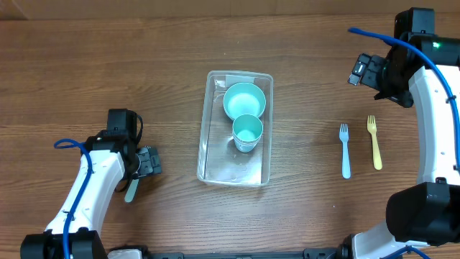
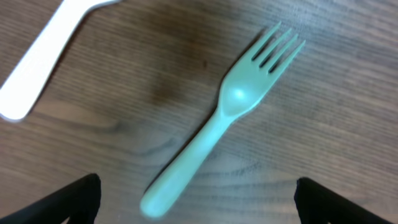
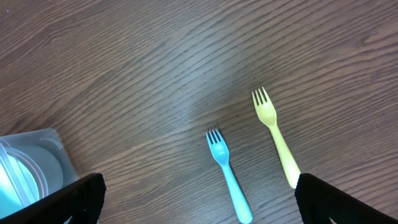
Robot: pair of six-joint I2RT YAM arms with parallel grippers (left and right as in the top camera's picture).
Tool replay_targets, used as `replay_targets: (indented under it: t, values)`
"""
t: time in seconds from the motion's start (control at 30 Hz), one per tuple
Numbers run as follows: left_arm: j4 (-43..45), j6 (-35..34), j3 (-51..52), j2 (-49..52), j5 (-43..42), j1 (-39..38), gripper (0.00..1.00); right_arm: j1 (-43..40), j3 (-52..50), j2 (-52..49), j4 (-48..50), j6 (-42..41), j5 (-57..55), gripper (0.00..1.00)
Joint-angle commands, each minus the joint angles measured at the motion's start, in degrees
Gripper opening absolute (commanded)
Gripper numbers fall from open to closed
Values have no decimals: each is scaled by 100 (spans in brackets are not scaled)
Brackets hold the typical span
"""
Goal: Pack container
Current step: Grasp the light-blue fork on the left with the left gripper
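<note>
Where the overhead looks down, the container (image 1: 213, 155) sits mid-table holding a teal bowl (image 1: 244, 101) and a teal cup (image 1: 248, 132). Left wrist: the left gripper (image 2: 198, 186) gapes wide over a green fork (image 2: 224, 118) lying free. Right wrist: the right gripper (image 3: 199, 190) stands open above a blue fork (image 3: 227, 169) and a yellow fork (image 3: 277, 138)

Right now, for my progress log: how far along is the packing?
Done: a teal bowl and teal cup sit inside the container. In hand: nothing; the left gripper is open above the green fork lying on the table. Left: that fork, a white utensil, plus the blue fork and yellow fork, all outside.
</note>
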State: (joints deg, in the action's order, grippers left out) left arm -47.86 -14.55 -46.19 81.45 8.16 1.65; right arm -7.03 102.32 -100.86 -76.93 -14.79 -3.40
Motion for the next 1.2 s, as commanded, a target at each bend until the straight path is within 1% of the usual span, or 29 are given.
replay_targets:
  t: [0.0, 0.1, 0.2, 0.27, 0.33, 0.37, 0.43, 0.47, 0.5, 0.57, 0.6, 0.77, 0.87, 0.93, 0.97, 1.0, 1.17]
  values:
    - [437, 275, 306, 149, -26, 31, 89, -2, 120, 131, 28, -24, -39, 100]
    - [708, 435, 389, 321, -17, 31, 84, -2, 120, 131, 28, -24, -39, 100]
    - [957, 431, 391, 651, 22, 31, 85, -2, 120, 131, 28, -24, -37, 100]
    - [1211, 452, 391, 966, 20, 31, 88, -2, 120, 131, 28, -24, -37, 100]
    - [1370, 575, 391, 1204, 15, 31, 88, -2, 120, 131, 28, -24, -39, 100]
    - [1414, 636, 389, 1303, 15, 31, 86, -2, 120, 131, 28, -24, -37, 100]
    - [1427, 734, 389, 1379, 15, 31, 76, -2, 120, 131, 28, -24, -37, 100]
    - [1425, 732, 376, 1370, 11, 31, 67, -2, 120, 131, 28, -24, -37, 100]
    - [1408, 732, 345, 1366, 11, 31, 61, -2, 120, 131, 28, -24, -39, 100]
    - [1316, 732, 258, 1366, 11, 31, 45, -2, 120, 131, 26, -24, -39, 100]
    - [1185, 732, 184, 1366, 11, 31, 40, -2, 120, 131, 28, -24, -39, 100]
    - [715, 730, -50, 1366, -13, 31, 30, -2, 120, 131, 28, -24, -37, 100]
    - [621, 728, -66, 1366, -33, 31, 25, -2, 120, 131, 28, -24, -37, 100]
    - [566, 726, -85, 1366, -33, 31, 15, -2, 120, 131, 28, -24, -37, 100]
    - [557, 721, -94, 1364, -37, 31, 8, -2, 120, 131, 28, -24, -37, 100]
    - [507, 669, -118, 1364, -33, 31, 4, -2, 120, 131, 28, -24, -39, 100]
    - [155, 509, -501, 1364, -81, 31, 4, -2, 120, 131, 28, -24, -39, 100]
